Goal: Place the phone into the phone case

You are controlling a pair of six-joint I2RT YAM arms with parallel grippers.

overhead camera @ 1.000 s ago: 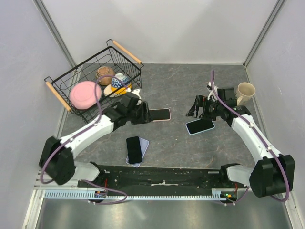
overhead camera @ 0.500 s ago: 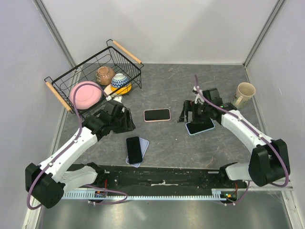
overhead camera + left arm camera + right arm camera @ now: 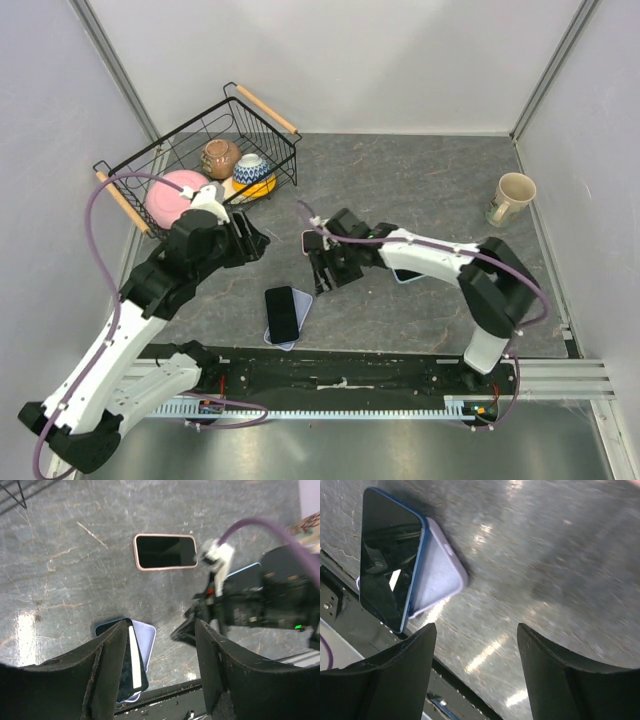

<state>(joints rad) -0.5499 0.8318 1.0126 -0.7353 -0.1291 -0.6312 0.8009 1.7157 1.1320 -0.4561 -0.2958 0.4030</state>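
phone (image 3: 390, 580) lies askew on top of the lilac phone case (image 3: 442, 575) near the front edge, overlapping it, not seated in it. right gripper (image 3: 324, 271) is just beyond them, jaws wide apart, nothing held. left gripper (image 3: 249, 240) is further left, jaws apart, empty. pink-cased phone (image 3: 165, 551) lies flat mid-table. wire basket (image 3: 267, 109) with pink bowl (image 3: 178, 197) sits far left, mug (image 3: 513, 196) far right.

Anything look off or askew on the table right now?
Yes: near the front edge, the dark phone lies crooked on top of the lavender case, not seated in it. The case's corner juts out to one side. Nothing looks spilled or damaged.
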